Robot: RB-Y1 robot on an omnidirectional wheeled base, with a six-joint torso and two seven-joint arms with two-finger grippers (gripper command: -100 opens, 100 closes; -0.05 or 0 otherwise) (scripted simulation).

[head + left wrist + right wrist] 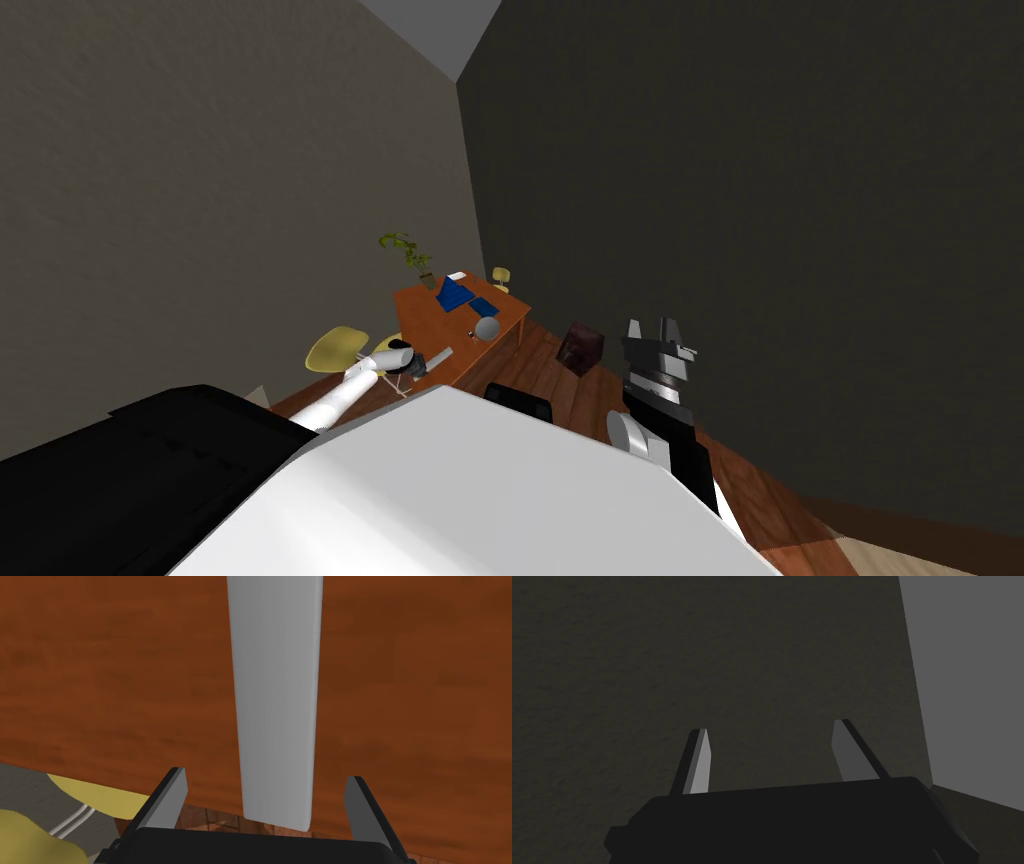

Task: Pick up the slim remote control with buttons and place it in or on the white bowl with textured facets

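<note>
At the lower left of centre in the head view a yellow chair (335, 350) stands by the table (430, 305). Just right of it the white left arm (338, 397) stretches to the table's near edge, with the left gripper (422, 361) at the end of the remote (441, 355), a small grey sliver there. The left wrist view makes plain what that small patch cannot. The remote is a long, plain grey slab with no buttons drawn, lying flat on the brown tabletop, and its near end juts a little past the edge over the floor (210, 821). The fingers (172, 796) stand wide apart, one on each side of that end with a clear gap to it, gripping nothing. The overhang probably explains the approach from the edge side: the blades can close on the slim sides without scraping the wood. Further right in the head view, near the frame's centre, a pale grey rounded thing that I take for the bowl (487, 328) sits on the same table, near the remote but apart from it. Right of the table a dark red box (580, 347) rests on the floor. At the right of centre the right gripper (652, 332) is held up off the work, and its own wrist view shows its fingers parted and empty.
</note>
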